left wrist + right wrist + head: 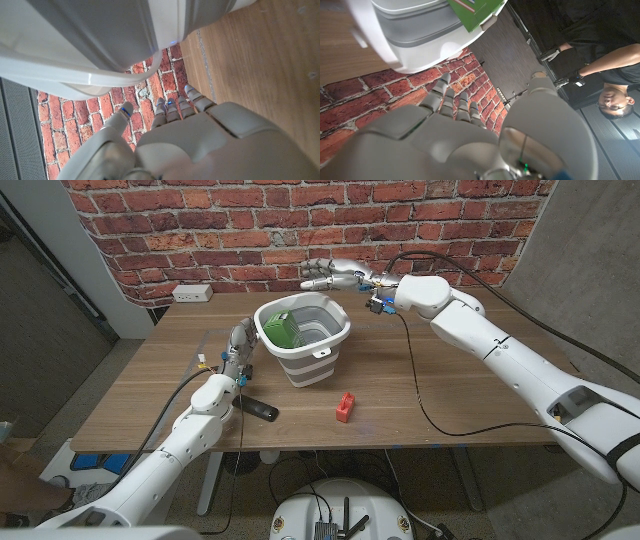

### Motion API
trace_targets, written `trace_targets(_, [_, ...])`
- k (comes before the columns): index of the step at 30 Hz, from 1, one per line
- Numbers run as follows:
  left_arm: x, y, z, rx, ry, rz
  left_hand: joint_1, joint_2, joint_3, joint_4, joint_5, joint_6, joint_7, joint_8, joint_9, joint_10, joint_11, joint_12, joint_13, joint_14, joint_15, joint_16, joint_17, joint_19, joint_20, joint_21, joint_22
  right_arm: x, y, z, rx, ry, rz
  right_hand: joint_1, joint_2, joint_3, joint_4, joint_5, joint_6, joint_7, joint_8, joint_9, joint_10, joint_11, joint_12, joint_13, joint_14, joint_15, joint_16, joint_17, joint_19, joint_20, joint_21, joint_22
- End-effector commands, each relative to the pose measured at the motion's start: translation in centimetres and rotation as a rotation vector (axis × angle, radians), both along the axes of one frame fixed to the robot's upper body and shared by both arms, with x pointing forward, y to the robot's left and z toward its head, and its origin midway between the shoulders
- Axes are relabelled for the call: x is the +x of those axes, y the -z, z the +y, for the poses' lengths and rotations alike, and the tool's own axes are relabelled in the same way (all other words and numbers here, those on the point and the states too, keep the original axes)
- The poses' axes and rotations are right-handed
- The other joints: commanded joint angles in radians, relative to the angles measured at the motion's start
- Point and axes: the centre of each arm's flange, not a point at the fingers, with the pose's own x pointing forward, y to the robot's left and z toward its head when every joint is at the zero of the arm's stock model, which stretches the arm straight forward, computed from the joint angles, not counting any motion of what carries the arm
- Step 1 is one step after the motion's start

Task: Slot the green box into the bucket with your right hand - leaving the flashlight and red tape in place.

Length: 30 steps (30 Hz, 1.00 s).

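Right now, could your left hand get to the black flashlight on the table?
Probably yes. The left hand stands beside the bucket holding nothing, and the flashlight lies on bare table just beside the left forearm. Nothing sits between them, though the arm would need to pull back toward the robot.

The green box (pixel 279 329) sits inside the bucket (pixel 322 360), leaning against its left wall, and the bucket stands near the middle of the wooden table (pixel 470 395), toward the far edge. The right hand (pixel 328 275) hangs in the air beyond the bucket's far rim, over the table's far edge, fingers apart and holding nothing. The left hand (pixel 239 343) is just beside the bucket's left wall, fingers extended, nothing in it. The black flashlight (pixel 260 409) lies near the front edge, close to the left forearm. The red tape (pixel 345 407) stands in front of the bucket, apart from it.
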Motion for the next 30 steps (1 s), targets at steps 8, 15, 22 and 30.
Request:
trace_targets(8, [0.6, -1.2, 0.6, 0.017, 0.006, -0.011, -0.007, 0.076, 0.004, -0.006, -0.002, 0.004, -0.001, 0.003, 0.005, 0.006, 0.0, -0.002, 0.004, -0.004, -0.002, 0.001, 0.001, 0.001, -0.017, 0.006, 0.004, 0.4, 0.1, -4.2, 0.16, 0.038, -0.006, -0.035, 0.017, -0.001, 0.016, 0.0, 0.035, 0.029, -0.001, -0.001, 0.012, 0.0, -0.001, -0.005, 0.006, -0.006, 0.003, 0.002, 0.013, -0.005, 0.002, 0.001])
trace_targets(15, [0.4, -1.1, 0.7, 0.016, 0.004, -0.018, -0.006, 0.077, 0.004, -0.007, -0.002, 0.004, -0.001, 0.003, 0.005, 0.006, 0.0, -0.002, 0.004, -0.003, -0.003, 0.001, 0.001, 0.0, -0.017, 0.005, 0.003, 0.4, 0.6, -5.6, 0.207, 0.042, -0.007, -0.061, 0.028, -0.005, 0.027, -0.002, 0.042, 0.014, -0.006, -0.001, 0.02, -0.006, -0.001, -0.012, 0.011, -0.016, 0.003, 0.002, 0.022, -0.019, 0.004, 0.001])
trace_targets(22, [0.3, -0.6, 0.5, 0.005, 0.004, -0.019, -0.005, 0.076, 0.003, -0.01, -0.002, 0.004, 0.001, 0.002, 0.005, 0.006, 0.0, -0.002, 0.004, -0.003, -0.003, 0.001, 0.001, 0.001, -0.019, 0.006, 0.003, 0.7, 1.3, -6.6, 0.263, 0.05, -0.001, -0.084, 0.037, -0.009, 0.032, -0.002, 0.06, -0.005, -0.009, -0.002, 0.025, -0.012, -0.004, -0.022, 0.018, -0.03, 0.003, -0.001, 0.04, -0.038, 0.007, 0.001])
trace_targets(30, [0.1, -1.0, 0.9, 0.001, -0.004, -0.048, -0.005, 0.076, 0.002, -0.011, -0.003, -0.001, 0.0, 0.0, 0.005, -0.004, 0.0, -0.006, 0.004, -0.006, -0.005, 0.0, 0.001, 0.0, -0.023, 0.005, 0.003, 1.4, 1.6, -7.9, 0.326, 0.09, -0.003, -0.115, 0.048, -0.015, 0.039, 0.0, 0.074, -0.01, -0.017, -0.003, 0.046, -0.039, -0.003, -0.035, 0.024, -0.06, 0.001, -0.006, 0.027, -0.049, -0.001, 0.001])
